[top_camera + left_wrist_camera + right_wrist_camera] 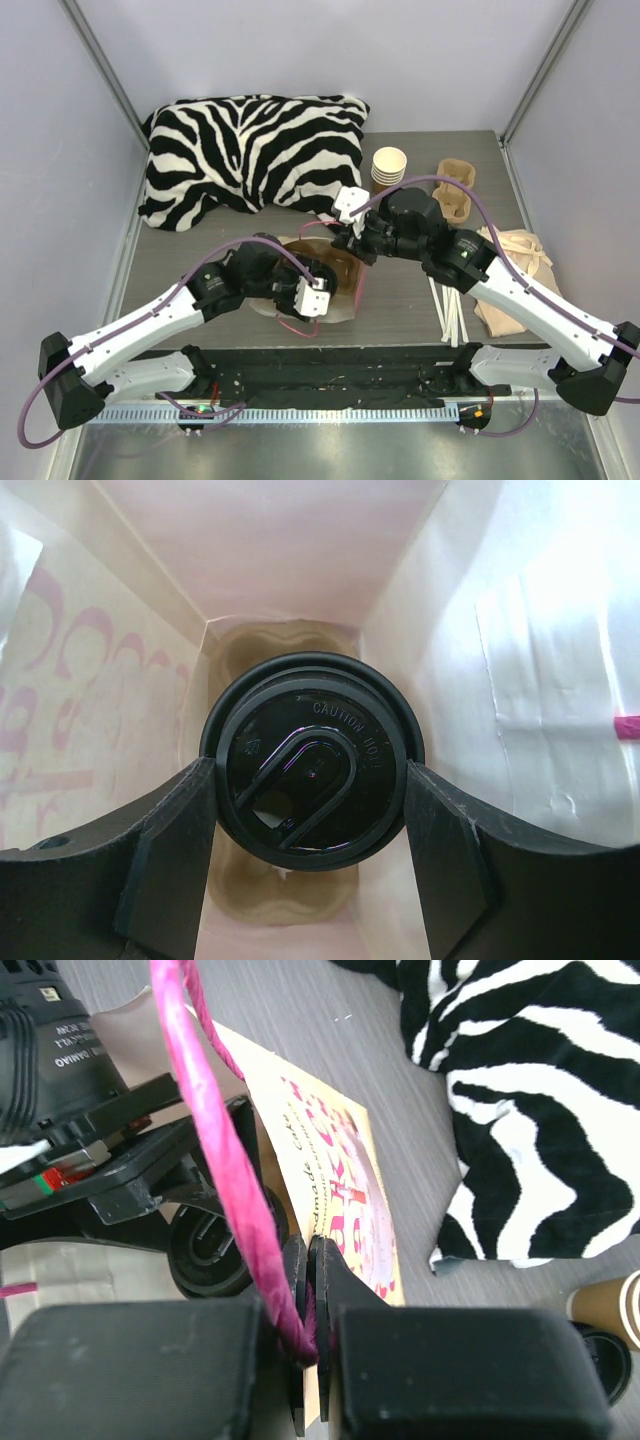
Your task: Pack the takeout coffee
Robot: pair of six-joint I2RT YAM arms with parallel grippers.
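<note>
1. Nearest the arm bases, on the right of the grey surface (400, 300), a bundle of thin white sticks (450, 315) lies beside a crumpled beige cloth bag (515, 265).
2. At the middle of the surface sits a tan paper bag with pink lettering (340, 1180), and the left arm reaches into its open mouth.
3. The left hand (308, 780) is inside that paper bag. Its two black fingers (170, 850) stand wide and press on opposite sides of the takeout coffee (320, 720), clamped on it. Only the cup's round black plastic lid shows.
4. The takeout coffee is deep in the bag between its pale walls, held above a moulded brown pulp carrier (280, 645).
5. Just beyond, the right hand (310, 1280) has its fingers squeezed together on the bag's pink twisted-paper handle (215, 1140), which runs up out of the pinch.
6. Farther back on the right stands a stack of lidless cream-rimmed brown paper cups (389, 165). A loose black lid (605, 1355) lies at its foot, and one more pulp cup carrier sits just beside it.
7. Farthest back, on the left, a black-and-white zebra-striped pillow (250, 145) rests against the wall.
</note>
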